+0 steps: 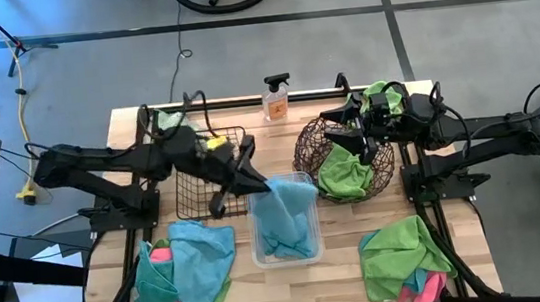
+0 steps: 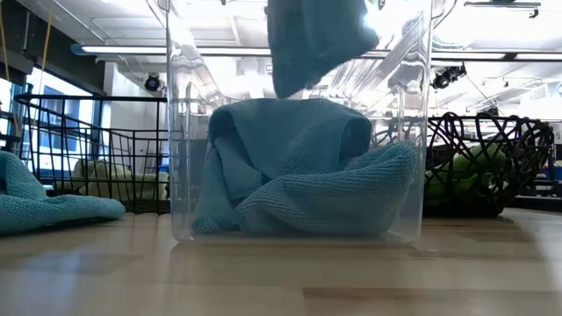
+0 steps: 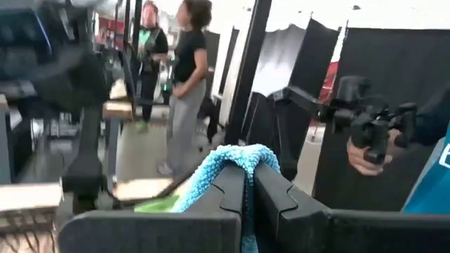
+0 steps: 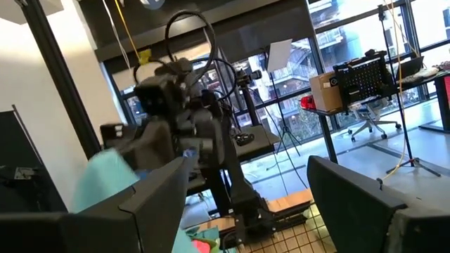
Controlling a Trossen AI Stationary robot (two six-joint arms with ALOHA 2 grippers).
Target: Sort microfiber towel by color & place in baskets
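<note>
My left gripper (image 1: pixel 263 184) reaches in from the table's left and is shut on a teal-blue microfiber towel (image 1: pixel 292 195), which hangs over the clear plastic tub (image 1: pixel 261 257). More teal towels (image 2: pixel 303 180) lie crumpled on the tub's bottom. My right gripper (image 1: pixel 337 134) waits open and holds nothing, above the round dark woven basket (image 1: pixel 303 158), which has green towels (image 1: pixel 346 175) in it. The black wire basket (image 1: pixel 193 184) stands left of the tub. My left gripper pinches a bunched fold of the teal towel (image 3: pixel 238 158) between its two fingers (image 3: pixel 281 200). The fingers lie level and come from the table's left. The towel hangs slack below them, and its lower end (image 2: pixel 294 83) is clear of the towels in the tub.
Mixed piles of teal, pink and green towels lie at the near left (image 1: pixel 187 270) and near right (image 1: pixel 402 263). A clear spray bottle (image 1: pixel 277 98) stands at the far edge. Green towels lie at the far corners (image 1: pixel 380 94). People stand in the room beyond (image 3: pixel 184 77).
</note>
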